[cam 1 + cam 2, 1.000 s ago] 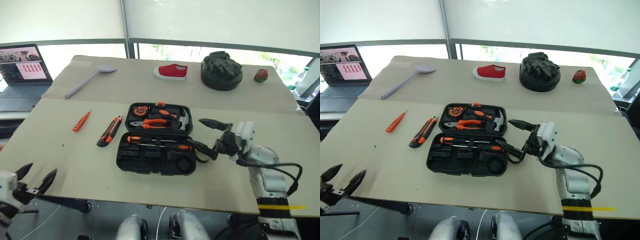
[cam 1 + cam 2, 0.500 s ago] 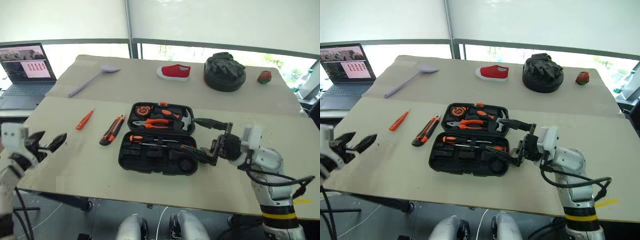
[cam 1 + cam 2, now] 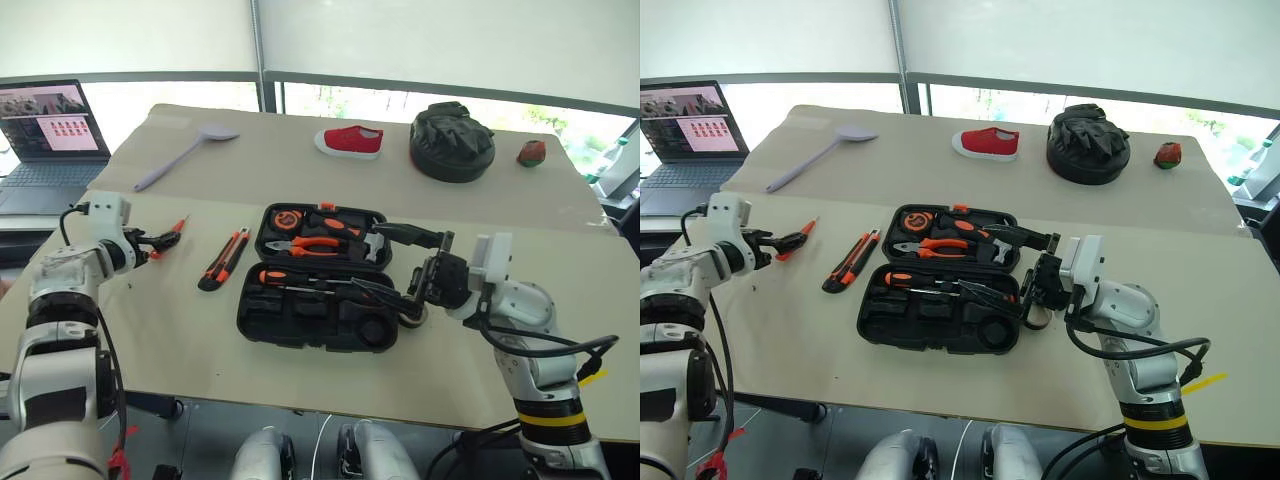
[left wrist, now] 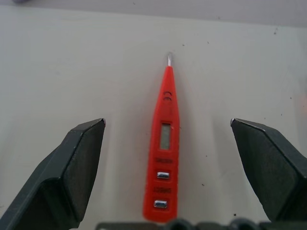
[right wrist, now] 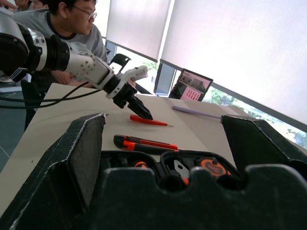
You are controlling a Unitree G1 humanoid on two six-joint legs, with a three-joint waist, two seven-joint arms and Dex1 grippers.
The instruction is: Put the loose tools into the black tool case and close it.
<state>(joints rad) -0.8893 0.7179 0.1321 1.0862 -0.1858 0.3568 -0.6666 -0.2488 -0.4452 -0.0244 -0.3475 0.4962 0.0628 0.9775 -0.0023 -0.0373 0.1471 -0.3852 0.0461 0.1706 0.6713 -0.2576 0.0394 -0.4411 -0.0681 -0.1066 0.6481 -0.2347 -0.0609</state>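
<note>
Black tool case (image 3: 315, 290): lies open at the centre of the desk (image 3: 480, 370), 2 halves side by side, long axis running 3 to 9 o'clock; the far half holds orange-handled pliers (image 3: 305, 246), a hammer (image 3: 368, 243) and a tape measure (image 3: 288, 219); the near half holds 2 orange-black screwdrivers (image 3: 300, 280) lying along the same 3 to 9 axis. No brand or lettering can be read on the case. Utility knife (image 3: 222, 260): orange-black, just beside the case at its 9 o'clock, long axis from about 1 to 7 o'clock. Slim orange screwdriver (image 4: 164, 153): further out at 9 o'clock from the knife, flat on the desk, metal tip toward 1 o'clock in the head view; its body carries a small window, 2 metal contacts and moulded marks too small to read. Left pincer (image 3: 160, 240): released, fingers spread wide, 1 either side of the orange screwdriver's handle end, not seen touching it. Right pincer (image 3: 395, 270): released, fingers wide apart, hovering over the case's 3 o'clock end. Other items: lilac spoon (image 3: 180, 156) at 10 o'clock, red shoe (image 3: 350, 141) at 12, round black bag (image 3: 452, 141) at 1, laptop (image 3: 50, 130) off the desk's far left corner with a screen showing unreadable content; a person (image 5: 72, 28) beyond the left arm.
</note>
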